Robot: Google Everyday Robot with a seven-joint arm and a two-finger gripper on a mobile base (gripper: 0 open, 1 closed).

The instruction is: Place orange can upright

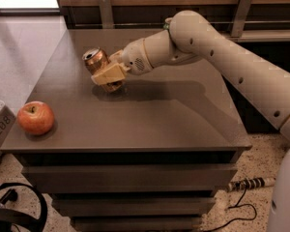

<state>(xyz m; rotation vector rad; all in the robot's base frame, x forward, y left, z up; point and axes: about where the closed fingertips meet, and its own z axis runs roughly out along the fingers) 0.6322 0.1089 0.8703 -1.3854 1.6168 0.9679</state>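
The orange can [96,61] has an orange-and-tan label and a silver top. It leans to the left, its lower end down by the grey table top [150,115], left of the table's middle. My gripper [108,76] reaches in from the right on the white arm [222,57]. Its tan fingers [106,74] are shut on the orange can's lower half. The can's bottom end shows just below the fingers, but I cannot tell whether it touches the table.
A red-orange apple [36,118] sits at the table's front left corner. A white box marked 108 [0,122] stands just left of the table. Cables [237,197] lie on the floor at the right, and a dark hoop [14,209] at the lower left.
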